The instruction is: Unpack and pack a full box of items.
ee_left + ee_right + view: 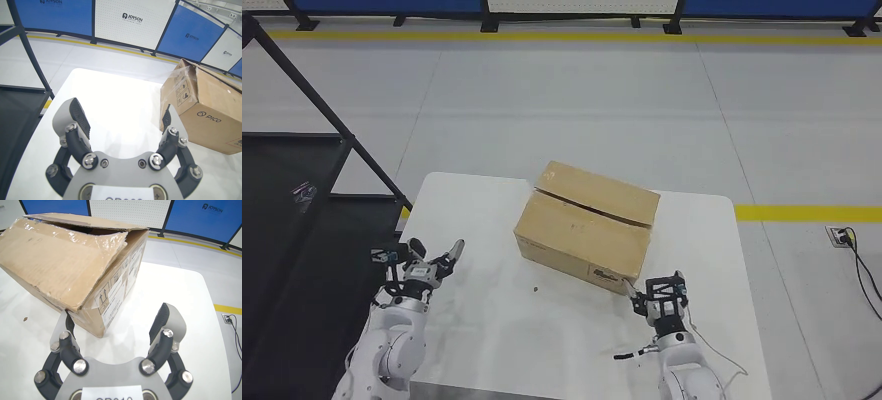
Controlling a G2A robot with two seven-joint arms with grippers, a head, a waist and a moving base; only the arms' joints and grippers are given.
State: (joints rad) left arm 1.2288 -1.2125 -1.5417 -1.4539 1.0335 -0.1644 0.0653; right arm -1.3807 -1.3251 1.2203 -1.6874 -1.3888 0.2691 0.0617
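Note:
A brown cardboard box [587,228] stands in the middle of the white table [482,320], its taped top flaps [62,253] down but slightly parted along the seam. Its contents are hidden. My left gripper [432,255] hangs open over the table's left side, apart from the box [204,113], with nothing between its fingers [79,117]. My right gripper [660,290] stands open just in front of the box's near right corner [98,321], with one finger [69,323] close to the lower edge of that corner.
A small dark crumb [535,290] lies on the table in front of the box. A black metal rack [302,200] stands at the left beside the table. Bare tabletop lies to the left and front of the box.

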